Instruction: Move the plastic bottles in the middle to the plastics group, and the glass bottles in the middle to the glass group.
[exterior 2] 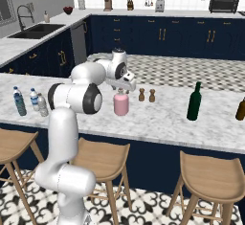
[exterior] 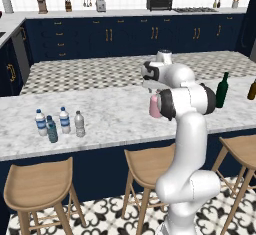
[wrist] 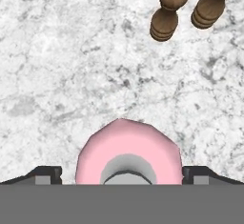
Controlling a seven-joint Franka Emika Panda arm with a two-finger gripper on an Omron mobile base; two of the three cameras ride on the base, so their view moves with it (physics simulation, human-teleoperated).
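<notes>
Over the marble counter [exterior 2: 158, 116] the gripper [exterior 2: 120, 90] straddled the pink bottle [exterior 2: 121, 104] neck, grip unclear; glass, probably heavy and slippery.

water bottles [exterior: 57, 124] left, squat bottle [exterior 2: 121, 104] mid-counter (shakers [exterior 2: 146, 95] behind), wine bottle [exterior 2: 194, 103] right

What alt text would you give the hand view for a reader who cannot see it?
Looking straight down on a squat pink bottle with a grey neck, standing on the white marble counter between the gripper's dark finger tips. Two small brown wooden shakers stand on the counter at the top right.
</notes>
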